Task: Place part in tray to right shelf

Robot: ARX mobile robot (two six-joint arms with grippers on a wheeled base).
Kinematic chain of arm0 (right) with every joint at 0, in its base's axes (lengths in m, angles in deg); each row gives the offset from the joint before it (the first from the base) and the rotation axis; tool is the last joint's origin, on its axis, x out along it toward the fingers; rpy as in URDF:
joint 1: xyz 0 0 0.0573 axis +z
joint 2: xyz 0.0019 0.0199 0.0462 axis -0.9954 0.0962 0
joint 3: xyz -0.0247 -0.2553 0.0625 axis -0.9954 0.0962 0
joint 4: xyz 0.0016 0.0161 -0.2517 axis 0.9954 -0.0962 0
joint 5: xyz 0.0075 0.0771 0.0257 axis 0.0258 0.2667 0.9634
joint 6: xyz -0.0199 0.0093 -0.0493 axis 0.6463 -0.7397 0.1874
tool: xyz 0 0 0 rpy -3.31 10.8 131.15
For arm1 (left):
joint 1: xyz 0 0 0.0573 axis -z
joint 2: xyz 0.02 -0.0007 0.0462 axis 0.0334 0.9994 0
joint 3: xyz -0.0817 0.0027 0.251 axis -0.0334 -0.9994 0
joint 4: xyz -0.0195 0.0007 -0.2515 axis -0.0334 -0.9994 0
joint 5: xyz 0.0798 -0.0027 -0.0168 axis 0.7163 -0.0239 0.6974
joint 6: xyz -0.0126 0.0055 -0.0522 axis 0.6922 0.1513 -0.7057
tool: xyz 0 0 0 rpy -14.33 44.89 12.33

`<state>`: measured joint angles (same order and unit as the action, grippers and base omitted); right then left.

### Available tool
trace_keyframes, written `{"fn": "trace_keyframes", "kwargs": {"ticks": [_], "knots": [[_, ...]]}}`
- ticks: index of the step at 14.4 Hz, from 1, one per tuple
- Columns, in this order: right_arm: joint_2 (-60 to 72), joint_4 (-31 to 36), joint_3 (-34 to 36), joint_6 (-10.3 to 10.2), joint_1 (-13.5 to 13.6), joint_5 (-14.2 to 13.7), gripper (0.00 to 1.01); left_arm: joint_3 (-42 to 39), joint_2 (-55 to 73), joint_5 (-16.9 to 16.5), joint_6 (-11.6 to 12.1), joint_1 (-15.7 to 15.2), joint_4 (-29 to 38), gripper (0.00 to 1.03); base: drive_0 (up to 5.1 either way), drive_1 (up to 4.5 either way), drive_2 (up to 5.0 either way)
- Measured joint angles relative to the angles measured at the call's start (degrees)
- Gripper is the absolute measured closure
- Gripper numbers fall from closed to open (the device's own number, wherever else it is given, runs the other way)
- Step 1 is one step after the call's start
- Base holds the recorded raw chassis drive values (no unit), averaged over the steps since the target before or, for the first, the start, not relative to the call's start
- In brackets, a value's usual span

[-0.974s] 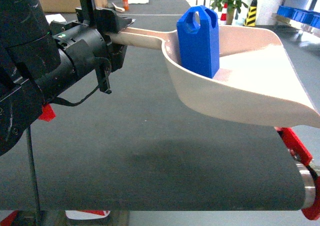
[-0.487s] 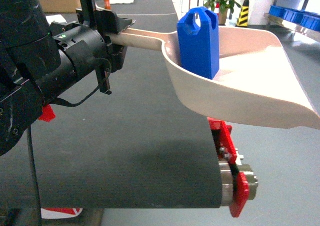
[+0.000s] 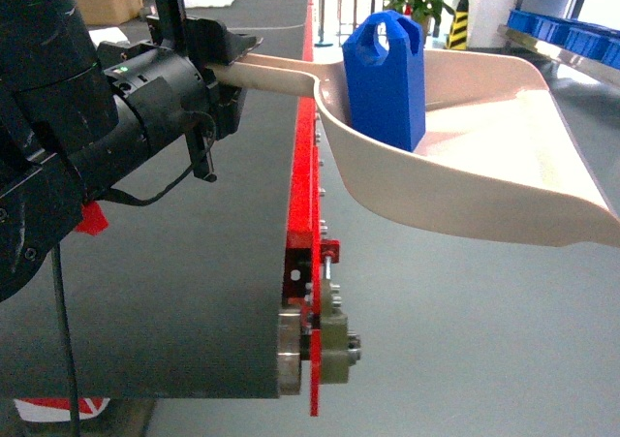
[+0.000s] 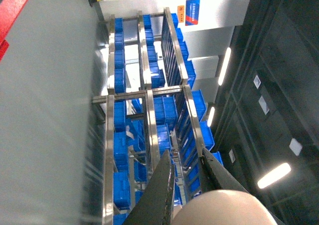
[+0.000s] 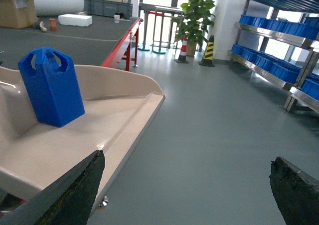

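One left pincer, black, was clamped on the long straight handle of one pale beige-pink plastic scoop tray, holding it level so nothing slid out. One small bright-blue plastic part with notched top stood upright at the tray's closed back end, beside the handle. One right pincer hung wide and empty. Stainless-steel shelf racks stood well apart at far right; judged: transit underway.
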<state>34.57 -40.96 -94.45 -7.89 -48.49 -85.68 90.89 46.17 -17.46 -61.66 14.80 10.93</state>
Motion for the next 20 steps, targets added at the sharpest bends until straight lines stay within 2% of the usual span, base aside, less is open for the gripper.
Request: {"fn": "trace_keyframes", "kwargs": {"ticks": [20], "knots": [[0.00,0.00,0.00,0.00,0.00,0.00,0.03,0.02,0.00,-0.04,0.00,0.02,-0.02,0.91,5.0,-2.45,-2.4]]}}
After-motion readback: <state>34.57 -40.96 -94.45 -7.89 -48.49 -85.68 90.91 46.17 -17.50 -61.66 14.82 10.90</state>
